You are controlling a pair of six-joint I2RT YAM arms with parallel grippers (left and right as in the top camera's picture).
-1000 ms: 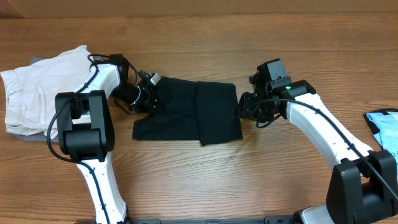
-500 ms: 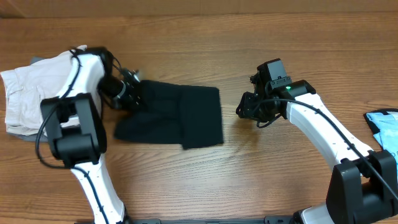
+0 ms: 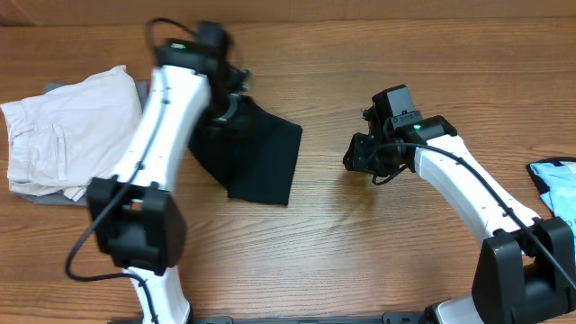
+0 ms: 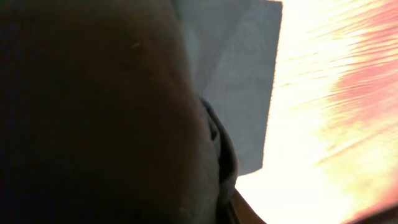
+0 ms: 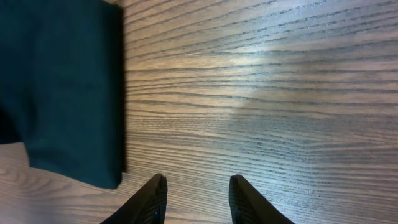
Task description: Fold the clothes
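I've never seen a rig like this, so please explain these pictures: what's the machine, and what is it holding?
These are two robot arms at a wooden table, each with a two-finger gripper. One picture looks down from above; two come from wrist cameras. A black T-shirt, partly lifted by the left gripper, lies mid-table, an off-white garment at the left edge, a light blue item at the right edge. The right gripper is open and empty over bare wood. The left gripper is at the shirt; its view is too dark to show a grip.
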